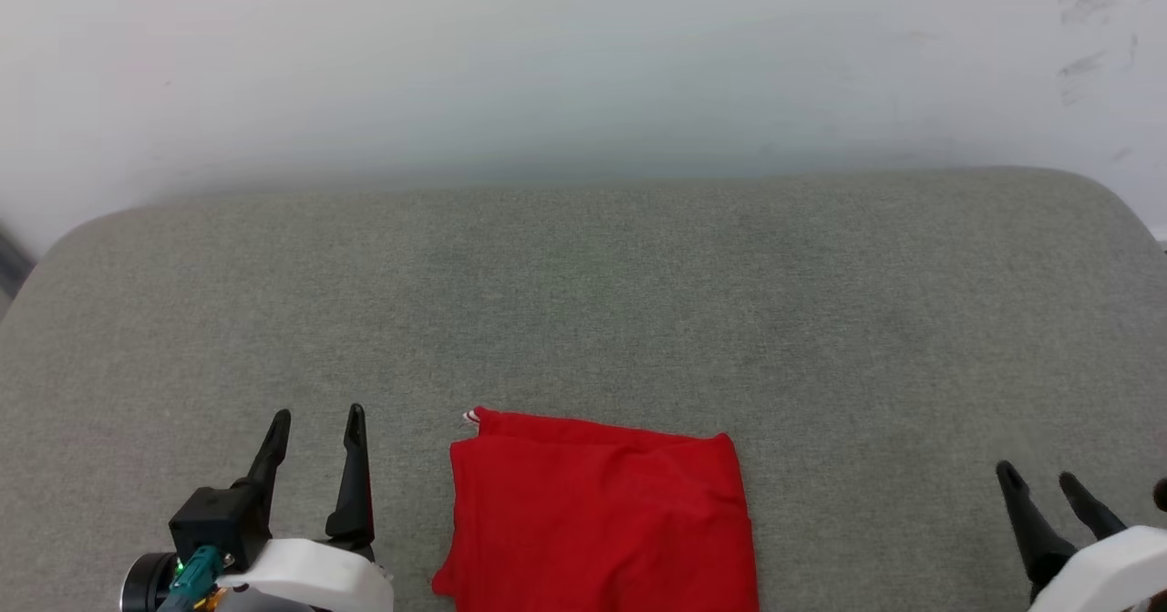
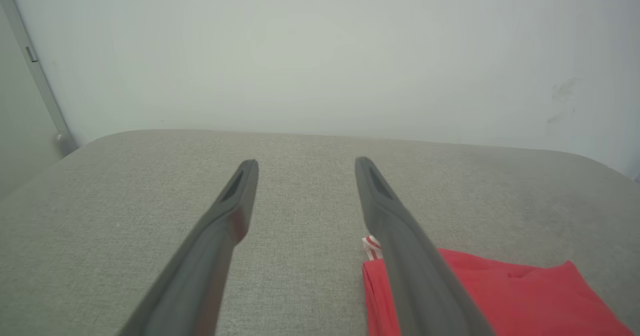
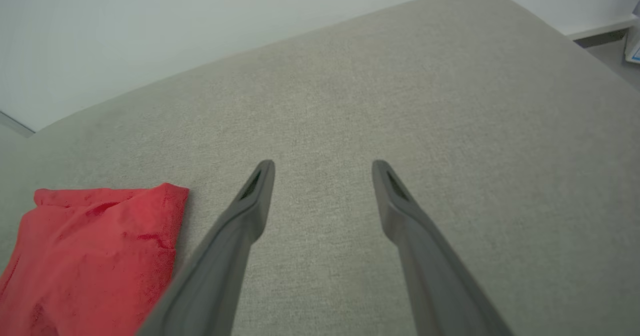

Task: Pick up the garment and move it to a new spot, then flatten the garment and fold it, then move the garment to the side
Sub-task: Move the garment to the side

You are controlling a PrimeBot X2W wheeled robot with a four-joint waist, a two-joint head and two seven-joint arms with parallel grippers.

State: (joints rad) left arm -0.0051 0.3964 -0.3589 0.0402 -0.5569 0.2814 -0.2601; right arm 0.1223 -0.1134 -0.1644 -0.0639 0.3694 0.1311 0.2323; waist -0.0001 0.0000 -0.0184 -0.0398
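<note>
The left gripper (image 1: 319,411) and right gripper (image 1: 1034,471), jaws apart and empty, should pinch the apparently folded red jersey (image 1: 602,521) through all layers, lifting level so folds hold.

I see bare grey cushion (image 1: 583,302) across the middle of the frame, with room to pass. The folded red garment (image 1: 597,521) lies at bottom centre. A white wall (image 1: 583,65) blocks the top.

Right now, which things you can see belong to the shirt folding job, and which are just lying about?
Job:
- red garment, folded, with striped trim at one corner
- left gripper, open
- right gripper, open

Just there:
- grey padded surface
- white wall
</note>
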